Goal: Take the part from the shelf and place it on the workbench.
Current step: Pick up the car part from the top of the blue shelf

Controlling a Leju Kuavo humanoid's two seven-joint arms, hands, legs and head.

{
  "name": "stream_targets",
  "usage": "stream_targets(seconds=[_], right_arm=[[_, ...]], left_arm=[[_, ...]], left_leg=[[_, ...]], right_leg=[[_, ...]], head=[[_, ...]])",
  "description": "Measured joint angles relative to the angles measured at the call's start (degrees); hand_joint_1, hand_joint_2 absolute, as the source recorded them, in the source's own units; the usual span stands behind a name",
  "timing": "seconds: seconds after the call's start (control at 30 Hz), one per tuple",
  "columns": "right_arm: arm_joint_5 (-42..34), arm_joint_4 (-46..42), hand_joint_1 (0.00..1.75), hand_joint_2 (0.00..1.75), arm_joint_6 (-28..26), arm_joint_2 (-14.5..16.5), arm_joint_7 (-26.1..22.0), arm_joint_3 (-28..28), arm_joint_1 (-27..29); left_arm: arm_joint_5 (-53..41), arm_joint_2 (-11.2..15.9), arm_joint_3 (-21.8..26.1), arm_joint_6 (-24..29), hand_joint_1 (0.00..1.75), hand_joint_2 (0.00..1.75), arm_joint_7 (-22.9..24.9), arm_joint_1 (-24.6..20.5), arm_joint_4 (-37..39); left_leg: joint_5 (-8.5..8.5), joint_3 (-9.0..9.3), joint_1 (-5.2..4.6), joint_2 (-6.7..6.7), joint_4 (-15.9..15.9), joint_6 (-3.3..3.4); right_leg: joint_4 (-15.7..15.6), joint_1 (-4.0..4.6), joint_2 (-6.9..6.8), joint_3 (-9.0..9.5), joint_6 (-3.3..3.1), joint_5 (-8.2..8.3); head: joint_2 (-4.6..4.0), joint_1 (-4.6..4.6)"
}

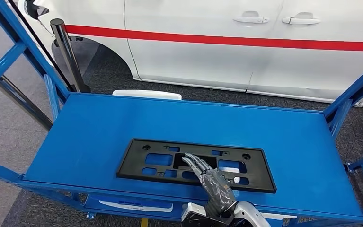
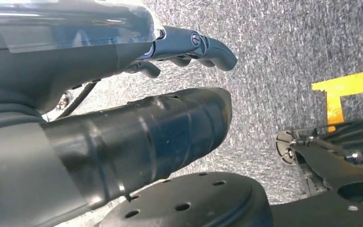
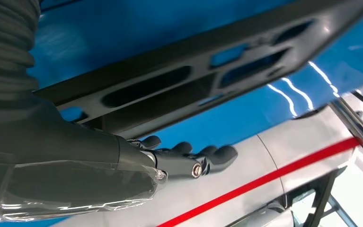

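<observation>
On the shelf [image 1: 75,142], near edge, the part [image 1: 141,161] lay flat; our right hand [image 1: 212,182] hovered over its middle, fingers extended, holding nothing. We judged it best to hook a cutout edge before lifting.

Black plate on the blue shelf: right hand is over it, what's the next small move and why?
Probably lower the right hand a little and close its fingers on the black plate's near rim. The fingers stretch out flat over the plate's middle cut-outs and grip nothing, and the plate lies flat on the blue shelf.
</observation>
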Motion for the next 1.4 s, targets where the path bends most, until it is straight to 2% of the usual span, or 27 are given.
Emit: stream_targets(seconds=[0.1, 0.13, 0.23, 0.27, 0.3, 0.33, 0.37, 0.43, 0.47, 0.57, 0.63, 0.67, 0.73, 0.77, 0.8, 0.83, 0.9, 0.97, 1.07, 1.13, 1.17, 1.23, 1.27, 1.3, 1.33, 1.37, 1.4], right_arm=[[1.1, 0.6, 0.00, 1.75, 0.6, -0.8, 0.9, 0.8, -1.4], [1.3, 0.8, 0.00, 1.75, 0.6, -1.0, 1.0, 0.9, -1.8], [1.9, 1.2, 0.00, 1.75, 1.2, -1.3, 1.4, 1.5, -2.6], [2.3, 1.4, 0.00, 1.75, 1.7, -1.5, 1.8, 1.8, -2.8], [2.8, 1.6, 0.00, 1.75, 2.2, -1.7, 2.3, 2.1, -3.1], [3.5, 1.8, 0.00, 1.75, 2.7, -2.1, 2.8, 2.5, -3.7], [4.2, 2.1, 0.00, 1.75, 3.1, -2.4, 3.3, 2.9, -4.4], [5.8, 2.6, 0.00, 1.75, 3.7, -3.1, 4.4, 3.6, -5.9], [6.5, 2.9, 0.00, 1.75, 3.9, -3.4, 4.9, 4.0, -6.6], [8.8, 3.7, 0.00, 1.75, 4.4, -4.2, 6.1, 5.2, -8.2], [10.1, 4.2, 0.00, 1.75, 4.4, -4.7, 6.6, 5.8, -9.2], [10.6, 4.4, 0.00, 1.75, 4.4, -5.0, 6.8, 6.2, -9.7], [11.5, 4.9, 0.00, 1.75, 4.4, -5.4, 7.2, 7.0, -10.4], [12.0, 5.2, 0.00, 1.75, 4.4, -5.6, 7.5, 7.3, -10.6], [12.4, 5.4, 0.00, 1.75, 4.3, -5.8, 7.8, 7.7, -10.7], [12.9, 5.7, 0.00, 1.75, 4.3, -5.9, 8.2, 8.0, -10.9], [14.1, 6.1, 0.00, 1.75, 4.2, -6.2, 9.0, 8.6, -11.7], [15.4, 6.4, 0.00, 1.75, 4.0, -6.4, 9.9, 9.0, -12.6], [16.5, 6.9, 0.00, 1.75, 3.6, -6.5, 10.6, 9.5, -13.3], [17.0, 7.0, 0.00, 1.75, 3.4, -6.5, 10.9, 9.8, -13.7], [17.2, 7.1, 0.00, 1.75, 3.4, -6.5, 11.0, 9.9, -13.9], [17.3, 7.2, 0.00, 1.75, 3.4, -6.5, 11.1, 10.1, -14.1], [17.3, 7.3, 0.00, 1.75, 3.4, -6.5, 11.1, 10.2, -14.2], [17.3, 7.4, 0.00, 1.75, 3.4, -6.5, 11.1, 10.3, -14.2], [17.3, 7.4, 0.00, 1.75, 3.4, -6.5, 11.1, 10.4, -14.3], [17.3, 7.5, 0.00, 1.75, 3.4, -6.5, 11.1, 10.4, -14.3], [17.3, 7.5, 0.00, 1.75, 3.4, -6.5, 11.1, 10.4, -14.4]], left_arm=[[0.0, 0.1, 0.0, -0.1, 0.00, 0.00, 0.0, 0.0, 0.0], [0.0, 0.1, 0.0, -0.1, 0.00, 0.00, 0.0, 0.0, 0.0], [-0.1, 0.2, 0.0, -0.1, 0.00, 0.00, 0.0, 0.1, 0.0], [-0.1, 0.2, 0.0, -0.1, 0.00, 0.00, 0.0, 0.2, 0.0], [-0.2, 0.2, 0.0, -0.1, 0.00, 0.00, 0.0, 0.3, 0.0], [-0.3, 0.3, 0.0, -0.1, 0.00, 0.00, 0.0, 0.4, 0.0], [-0.3, 0.3, 0.0, -0.1, 0.00, 0.00, 0.0, 0.4, 0.0], [-0.4, 0.4, 0.1, -0.1, 0.00, 0.00, 0.0, 0.3, 0.0], [-0.4, 0.5, 0.1, -0.1, 0.00, 0.00, 0.0, 0.3, 0.0], [-0.6, 0.5, 0.2, -0.1, 0.00, 0.00, 0.0, 0.3, 0.0], [-0.7, 0.5, 0.3, -0.2, 0.00, 0.00, 0.1, 0.4, 0.0], [-0.7, 0.5, 0.4, -0.2, 0.00, 0.00, 0.1, 0.4, 0.0], [-0.8, 0.5, 0.5, -0.2, 0.00, 0.00, 0.1, 0.3, 0.0], [-0.8, 0.5, 0.5, -0.2, 0.00, 0.00, 0.1, 0.3, 0.0], [-0.8, 0.5, 0.6, -0.2, 0.00, 0.00, 0.1, 0.4, 0.0], [-0.9, 0.5, 0.7, -0.2, 0.00, 0.00, 0.1, 0.4, 0.0], [-0.9, 0.5, 1.0, -0.2, 0.00, 0.00, 0.0, 0.4, 0.0], [-1.0, 0.5, 1.2, -0.2, 0.00, 0.00, 0.0, 0.4, 0.0], [-1.0, 0.5, 1.4, -0.2, 0.00, 0.00, 0.0, 0.3, 0.0], [-1.0, 0.6, 1.5, -0.2, 0.00, 0.00, 0.0, 0.3, 0.0], [-1.0, 0.6, 1.5, -0.2, 0.00, 0.00, 0.0, 0.3, 0.0], [-1.0, 0.6, 1.5, -0.2, 0.00, 0.00, 0.0, 0.4, 0.0], [-1.0, 0.6, 1.5, -0.2, 0.00, 0.00, 0.0, 0.4, 0.0], [-1.0, 0.6, 1.5, -0.2, 0.00, 0.00, 0.0, 0.5, 0.0], [-1.0, 0.6, 1.5, -0.2, 0.00, 0.00, 0.0, 0.5, 0.0], [-1.0, 0.6, 1.5, -0.2, 0.00, 0.00, 0.0, 0.6, 0.0], [-1.0, 0.6, 1.5, -0.2, 0.00, 0.00, 0.0, 0.5, 0.0]], left_leg=[[-0.98, -0.35, 0.21, 0.02, 1.1, -0.88], [-2.28, -1.26, 0.27, 0.03, 3.1, -1.11], [-7.17, -6.44, 0.34, 0.06, 13.8, -1.52], [-7.50, -7.56, 0.34, 0.06, 16.0, -1.56], [-6.67, -7.67, 0.34, 0.06, 16.0, -1.51], [-4.92, -6.73, 0.33, 0.06, 13.9, -1.38], [-2.69, -4.98, 0.32, 0.06, 10.1, -1.16], [-0.11, -1.74, 0.14, 0.06, 3.1, -0.63], [0.28, -0.95, 0.01, 0.05, 1.3, -0.38], [0.41, -0.75, -0.12, -0.01, 0.3, 0.24], [0.83, -0.49, 0.16, 0.05, -0.3, 0.87], [1.03, -0.38, 0.31, 0.10, -0.7, 1.18], [1.10, -0.41, 0.26, 0.15, -0.7, 1.45], [1.07, -0.42, 0.24, 0.14, -0.7, 1.49], [1.03, -0.41, 0.22, 0.12, -0.6, 1.49], [0.98, -0.38, 0.22, 0.10, -0.6, 1.46], [0.76, -0.28, 0.23, 0.05, -0.3, 1.23], [0.50, -0.44, -0.01, 0.02, 0.1, 0.76], [0.41, -0.56, -0.19, -0.01, 0.1, -0.06], [-0.59, -0.92, -0.10, 0.01, 1.2, -0.65], [-1.92, -1.79, -0.04, 0.01, 3.3, -0.92], [-5.57, -5.02, 0.08, 0.03, 10.4, -1.28], [-6.90, -6.68, 0.12, 0.03, 13.9, -1.40], [-7.24, -7.66, 0.14, 0.04, 15.9, -1.44], [-6.47, -7.65, 0.14, 0.04, 15.9, -1.39], [-4.68, -6.51, 0.13, 0.04, 13.4, -1.23], [-2.54, -4.63, 0.11, 0.04, 9.4, -0.94]], right_leg=[[-0.5, -0.19, -0.03, 0.19, -1.07, 0.29], [-0.6, -0.28, -0.12, 0.29, -1.44, 0.37], [-0.6, -0.09, -0.35, 0.28, -1.99, 0.31], [-0.6, 0.00, -0.38, 0.27, -2.06, 0.27], [-0.5, 0.06, -0.34, 0.27, -2.10, 0.22], [-0.4, 0.10, -0.25, 0.29, -2.11, 0.16], [-0.3, 0.13, -0.15, 0.34, -2.06, 0.09], [-0.1, 0.26, -0.01, 0.32, -1.75, -0.04], [-0.1, 0.32, 0.00, 0.23, -1.48, -0.03], [-0.3, 0.38, -0.02, 0.13, -0.60, 0.20], [0.8, 0.31, -0.02, -0.28, -0.08, -0.80], [3.1, 0.24, -0.03, -1.26, 0.15, -2.22], [10.3, 0.06, -0.07, -4.65, 0.51, -5.88], [13.7, 0.00, -0.08, -6.27, 0.66, -6.96], [15.3, -0.04, -0.08, -7.12, 0.75, -6.98], [14.6, -0.08, -0.09, -6.89, 0.77, -5.85], [7.7, -0.15, -0.12, -3.71, 0.58, -1.85], [1.4, 0.05, -0.10, -0.84, 0.19, 0.27], [-0.1, 0.27, 0.00, -0.36, -0.58, 0.34], [-0.4, 0.06, -0.04, -0.19, -1.29, 0.50], [-0.5, -0.05, -0.12, -0.10, -1.63, 0.54], [-0.5, 0.06, -0.29, -0.07, -2.08, 0.48], [-0.5, 0.15, -0.33, -0.08, -2.15, 0.45], [-0.4, 0.23, -0.32, -0.06, -2.21, 0.42], [-0.4, 0.28, -0.28, -0.01, -2.25, 0.37], [-0.3, 0.33, -0.22, 0.09, -2.24, 0.32], [-0.3, 0.38, -0.16, 0.22, -2.21, 0.24]], head=[[0.00, -0.01], [0.00, -0.01], [0.00, -0.01], [0.00, -0.01], [0.00, -0.01], [0.00, -0.02], [0.00, -0.01], [0.00, 0.01], [0.00, 0.01], [0.00, 0.00], [0.00, 0.03], [0.00, 0.04], [0.00, 0.04], [0.00, 0.03], [0.00, 0.03], [0.00, 0.03], [0.00, 0.03], [0.00, 0.03], [0.00, 0.00], [0.00, -0.02], [0.00, -0.02], [0.00, -0.02], [0.00, -0.01], [0.00, -0.01], [0.00, -0.01], [0.00, -0.01], [0.00, -0.01]])
